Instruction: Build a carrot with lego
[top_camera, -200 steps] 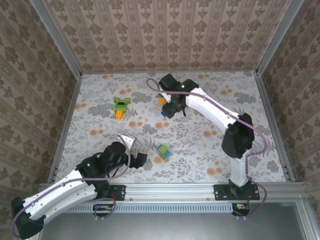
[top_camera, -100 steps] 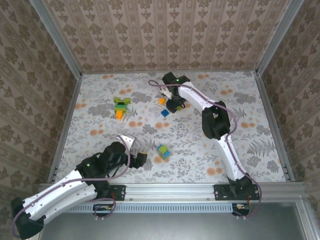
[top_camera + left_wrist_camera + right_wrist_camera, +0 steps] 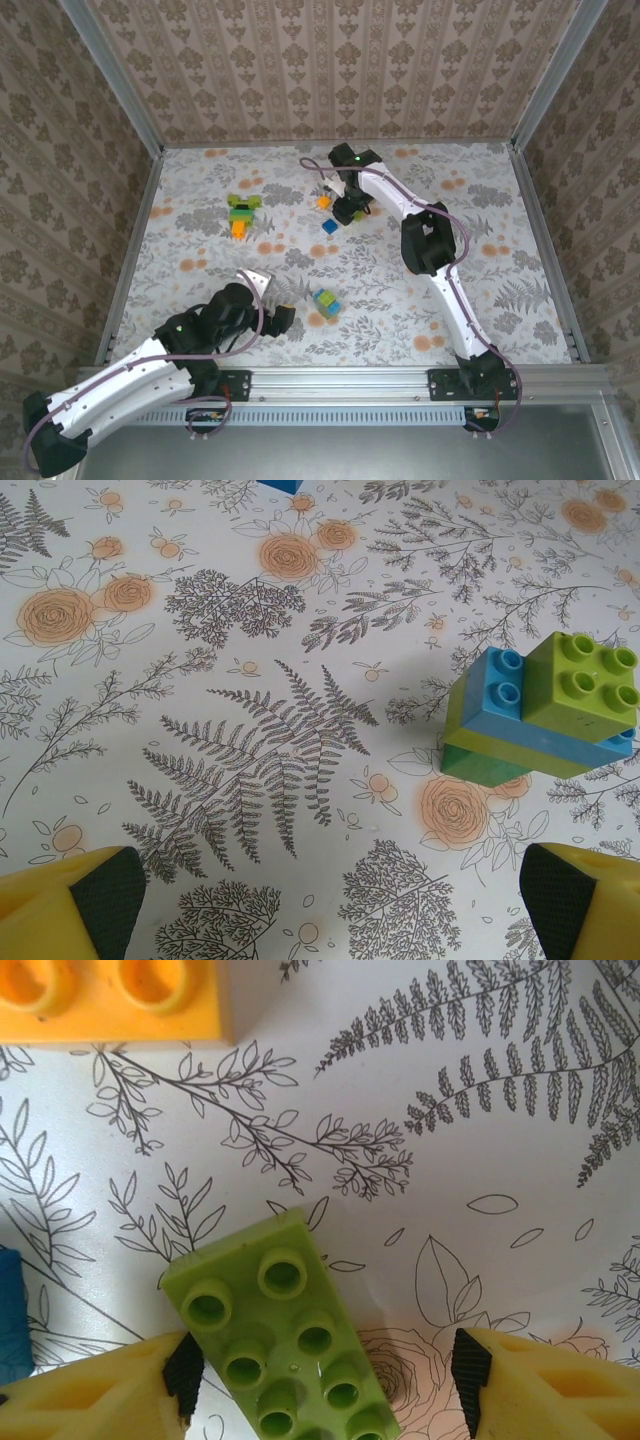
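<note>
The carrot, green bricks with an orange tip, lies at the back left of the table. My right gripper hangs open over a loose lime lego brick that lies slanted between its jaws; the left pad is at the brick's edge and the right pad is well apart. An orange brick and a blue brick lie close by. My left gripper is wide open and empty, near a blue, lime and green stack.
Metal rails and patterned walls fence the floral table. The right arm's elbow stands over the middle right. The edge of the loose blue brick shows at the top of the left wrist view.
The right arm's elbow has swung in towards the middle while its gripper stayed by the orange and blue bricks, its jaws narrowing slightly. The left arm has not moved.
</note>
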Controlling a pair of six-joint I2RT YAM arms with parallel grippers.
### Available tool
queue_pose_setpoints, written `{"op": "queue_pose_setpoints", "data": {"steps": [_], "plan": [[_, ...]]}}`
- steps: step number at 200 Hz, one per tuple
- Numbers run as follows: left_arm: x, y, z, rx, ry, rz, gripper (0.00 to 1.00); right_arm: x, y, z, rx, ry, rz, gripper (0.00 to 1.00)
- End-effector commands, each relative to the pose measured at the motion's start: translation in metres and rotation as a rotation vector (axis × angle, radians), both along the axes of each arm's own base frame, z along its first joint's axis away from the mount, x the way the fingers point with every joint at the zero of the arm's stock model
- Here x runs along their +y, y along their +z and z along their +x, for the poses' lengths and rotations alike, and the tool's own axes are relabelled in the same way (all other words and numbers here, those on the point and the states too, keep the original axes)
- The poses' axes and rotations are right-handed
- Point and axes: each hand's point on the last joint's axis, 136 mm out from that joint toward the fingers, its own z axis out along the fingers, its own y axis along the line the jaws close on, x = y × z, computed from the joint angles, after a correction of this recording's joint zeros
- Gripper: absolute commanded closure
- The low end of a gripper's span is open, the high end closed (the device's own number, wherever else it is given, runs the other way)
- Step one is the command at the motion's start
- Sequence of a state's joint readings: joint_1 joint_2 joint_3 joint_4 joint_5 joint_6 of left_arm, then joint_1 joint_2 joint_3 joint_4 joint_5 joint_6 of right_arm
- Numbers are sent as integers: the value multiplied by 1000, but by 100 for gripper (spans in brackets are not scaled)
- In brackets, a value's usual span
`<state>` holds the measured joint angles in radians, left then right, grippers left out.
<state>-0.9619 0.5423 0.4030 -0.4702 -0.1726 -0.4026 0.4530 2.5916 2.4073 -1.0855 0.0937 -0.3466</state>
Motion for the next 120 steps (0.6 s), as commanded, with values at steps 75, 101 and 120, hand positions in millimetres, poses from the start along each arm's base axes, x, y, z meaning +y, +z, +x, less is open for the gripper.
{"op": "queue_pose_setpoints", "data": {"steps": [75, 101, 120], "plan": [[-2, 1, 0, -15, -16, 2, 0, -7, -19, -23, 125, -42, -6, 67], [-2, 1, -1, -14, -18, 2, 0, -10, -14, -32, 142, -131, 22, 70], [-3, 1, -1, -15, -19, 0, 0, -12, -1, -39, 127, -215, 55, 72]]}}
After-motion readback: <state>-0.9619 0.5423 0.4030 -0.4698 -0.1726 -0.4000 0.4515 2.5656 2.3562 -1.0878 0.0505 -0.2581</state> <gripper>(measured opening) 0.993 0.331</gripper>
